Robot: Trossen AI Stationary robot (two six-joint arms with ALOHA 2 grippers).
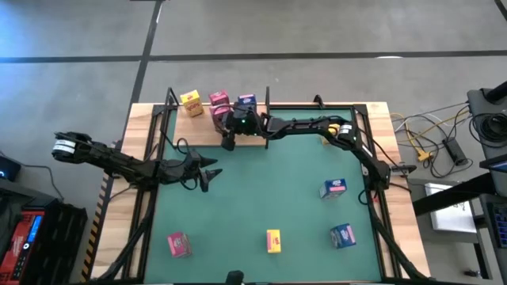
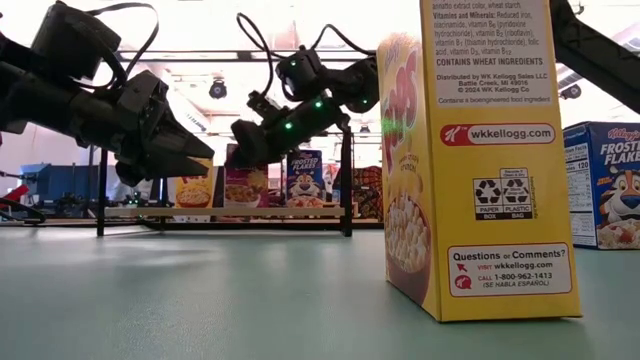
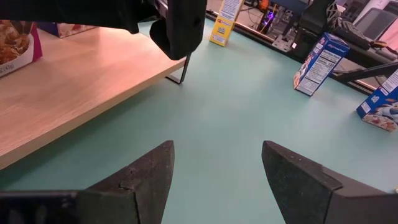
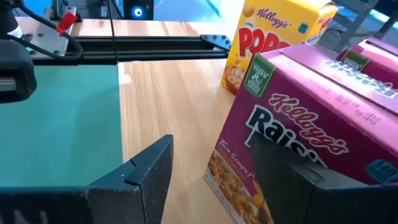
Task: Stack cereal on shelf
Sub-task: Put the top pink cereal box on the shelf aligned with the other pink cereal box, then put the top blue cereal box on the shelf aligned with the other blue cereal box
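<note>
The shelf (image 1: 289,134), a pale wooden board with black uprights, runs along the table's far edge. On it stand a yellow box (image 1: 190,101), a pink box (image 1: 219,99) and a blue box (image 1: 246,101), with a second pink box (image 4: 292,124) in front of them, resting on the board. My right gripper (image 1: 230,131) hovers over the shelf at this second pink box. It is open, with one finger (image 4: 286,177) in front of the box's printed face and the other (image 4: 146,168) well clear. My left gripper (image 1: 207,176) is open over the green mat, left of centre. My right gripper is open beside the front pink box. One finger (image 4: 283,168) overlaps its printed face (image 4: 273,124) in the wrist view, but I cannot tell whether it touches. The other finger stands apart over the bare board.
Several more boxes stand on the green mat: pink (image 1: 179,244), yellow (image 1: 273,240) and blue (image 1: 343,235) near the front edge, and a blue-and-white one (image 1: 333,188) at the right. The mat's middle (image 1: 269,186) is bare. Cables lie off the table's right side.
</note>
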